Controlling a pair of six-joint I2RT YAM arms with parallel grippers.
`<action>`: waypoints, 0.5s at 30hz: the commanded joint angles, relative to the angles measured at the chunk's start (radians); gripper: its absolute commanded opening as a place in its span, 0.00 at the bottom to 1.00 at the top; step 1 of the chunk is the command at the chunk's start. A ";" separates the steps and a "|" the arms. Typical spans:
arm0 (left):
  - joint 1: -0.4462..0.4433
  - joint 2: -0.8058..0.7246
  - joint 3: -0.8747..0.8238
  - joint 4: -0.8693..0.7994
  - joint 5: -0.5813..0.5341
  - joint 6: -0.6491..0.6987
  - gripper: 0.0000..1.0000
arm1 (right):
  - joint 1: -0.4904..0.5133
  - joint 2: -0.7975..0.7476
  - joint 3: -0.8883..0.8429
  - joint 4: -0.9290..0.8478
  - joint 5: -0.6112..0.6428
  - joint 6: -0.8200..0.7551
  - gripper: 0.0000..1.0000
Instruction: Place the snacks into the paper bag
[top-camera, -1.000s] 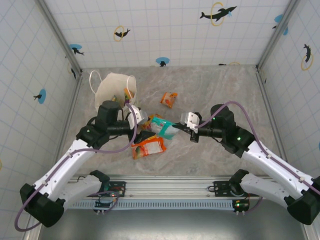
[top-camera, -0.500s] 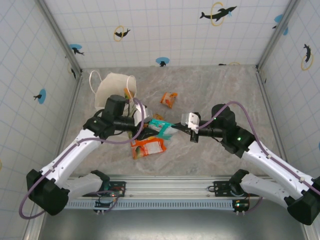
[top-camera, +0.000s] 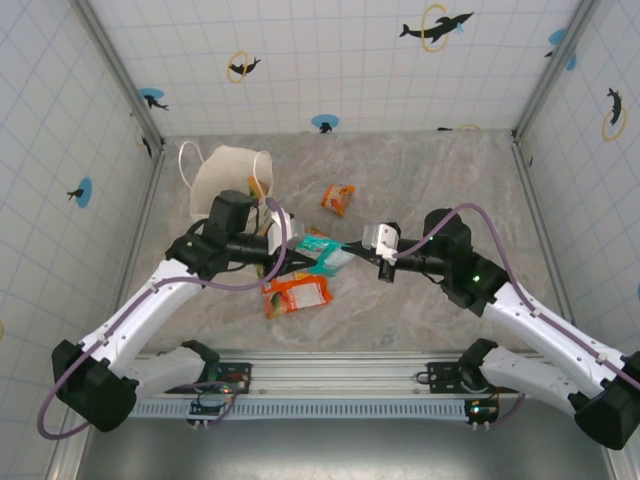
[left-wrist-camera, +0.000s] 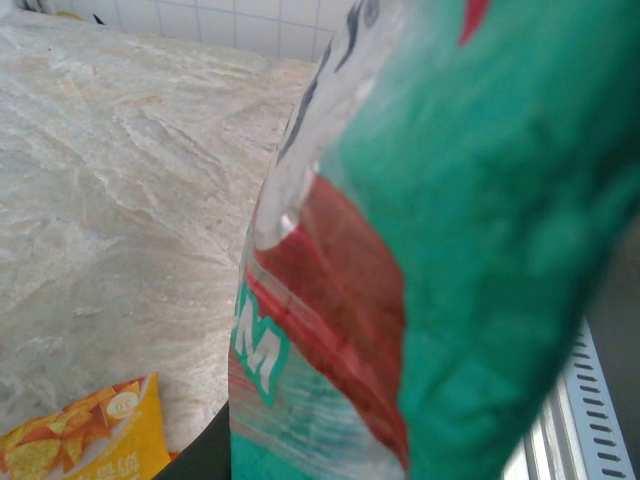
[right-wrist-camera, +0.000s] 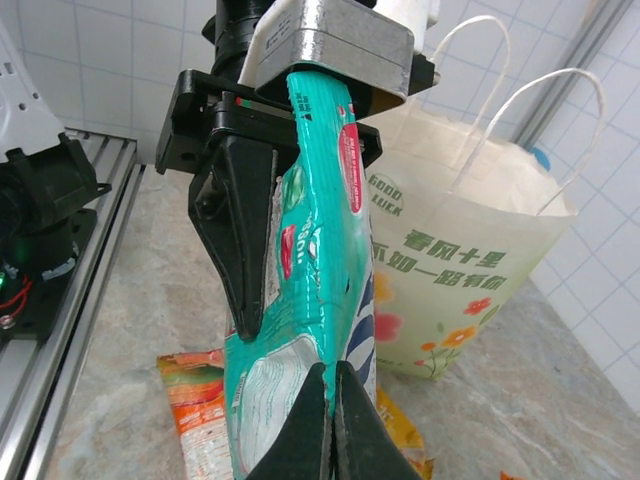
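Foil, glossy and creased: the teal packet (right-wrist-camera: 310, 270) is a flat pouch held between my 2 arms, over the marble-patterned table (left-wrist-camera: 120, 180). My right gripper (right-wrist-camera: 330, 400) is pinched closed on 1 edge of it. My left gripper (top-camera: 288, 257) has black fingers (right-wrist-camera: 235, 230) flanking the opposite end; I cannot tell whether they clamp it. Near behind stands the white paper bag (right-wrist-camera: 460, 270), matte, with string handles and a flower print. A red-orange packet (top-camera: 297, 295) lies flat below, and an orange packet (top-camera: 338, 198) lies well apart.
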 joint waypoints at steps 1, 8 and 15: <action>-0.007 -0.040 -0.009 0.035 0.023 0.005 0.18 | -0.001 -0.034 -0.043 0.103 0.062 0.017 0.01; -0.007 -0.115 -0.036 0.169 -0.103 -0.138 0.10 | -0.001 -0.118 -0.143 0.195 0.206 0.121 0.41; -0.007 -0.203 -0.028 0.315 -0.270 -0.268 0.05 | -0.010 -0.198 -0.254 0.316 0.282 0.213 0.51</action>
